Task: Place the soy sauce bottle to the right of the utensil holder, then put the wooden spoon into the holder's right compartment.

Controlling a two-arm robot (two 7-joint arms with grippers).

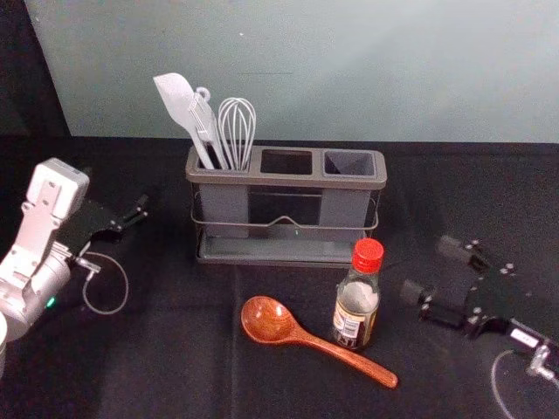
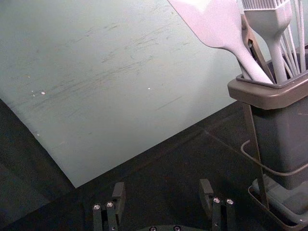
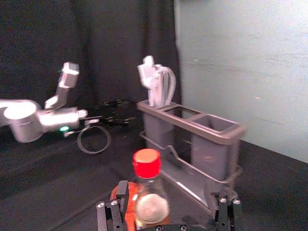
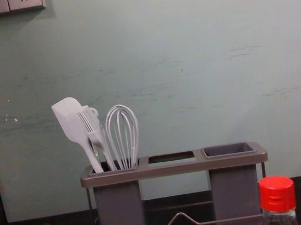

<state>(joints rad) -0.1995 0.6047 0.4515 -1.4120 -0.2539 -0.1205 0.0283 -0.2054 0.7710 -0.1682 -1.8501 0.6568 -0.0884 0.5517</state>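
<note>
Two things sit close together on the dark worktop (image 1: 183,367): the soy sauce bottle (image 1: 356,307), upright in front of the right end of the utensil holder (image 1: 288,181), and the wooden spoon (image 1: 269,320), lying with its bowl left of the bottle and its handle slanting past the bottle's near side. That closeness is the likeliest trouble. A low grip could catch the handle and drag or spin the spoon. The bottle is narrow and tall, so a finger arriving off-centre could tip it before both sides close. Carried too low or too near, it could also knock the holder's corner. Later, a poorly lined-up spoon might hit the rim of the right compartment (image 1: 342,208).

The right hand (image 1: 430,269) is spread wide, right of the bottle, holding nothing; it seems not to touch the bottle, though the wrist view is blurred. The left hand (image 2: 162,186) is parked left of the holder, also open and empty.
</note>
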